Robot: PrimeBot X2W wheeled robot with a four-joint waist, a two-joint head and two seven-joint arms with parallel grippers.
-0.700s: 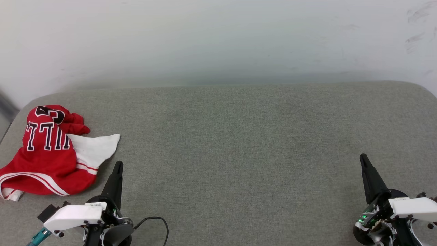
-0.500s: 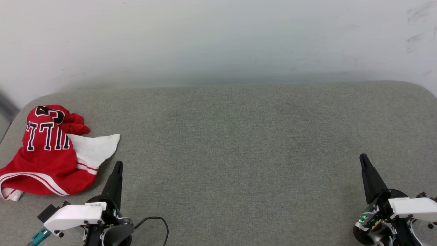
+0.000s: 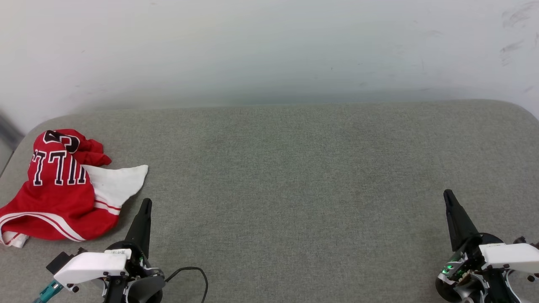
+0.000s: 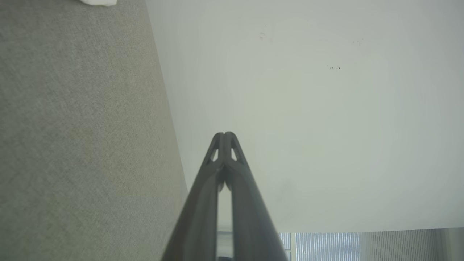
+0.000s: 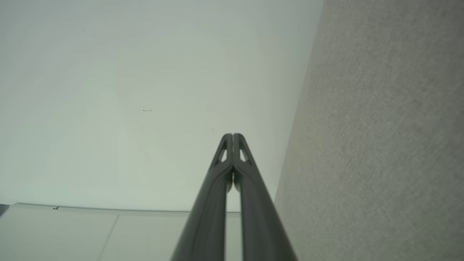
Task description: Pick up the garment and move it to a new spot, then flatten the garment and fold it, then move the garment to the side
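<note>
A crumpled red garment [image 3: 63, 189] lay by the left edge of the desk [image 3: 294, 168], toward the far corner, one white sleeve spread toward the middle. The left gripper [image 3: 145, 203] rested near the front edge, just beside the garment but apart from it. The right gripper [image 3: 447, 194] sat well apart, by the right edge. Both had jaws clenched on nothing. The pick-up seemed not yet begun. Done well, the left jaws would release first, then pinch a raised fold rather than the flat sleeve.

The shirt [image 3: 59, 189] lies on the table's [image 3: 294, 168] left end. The left gripper [image 3: 146, 202] is at the table's near left and the right gripper [image 3: 447, 193] at its near right.
</note>
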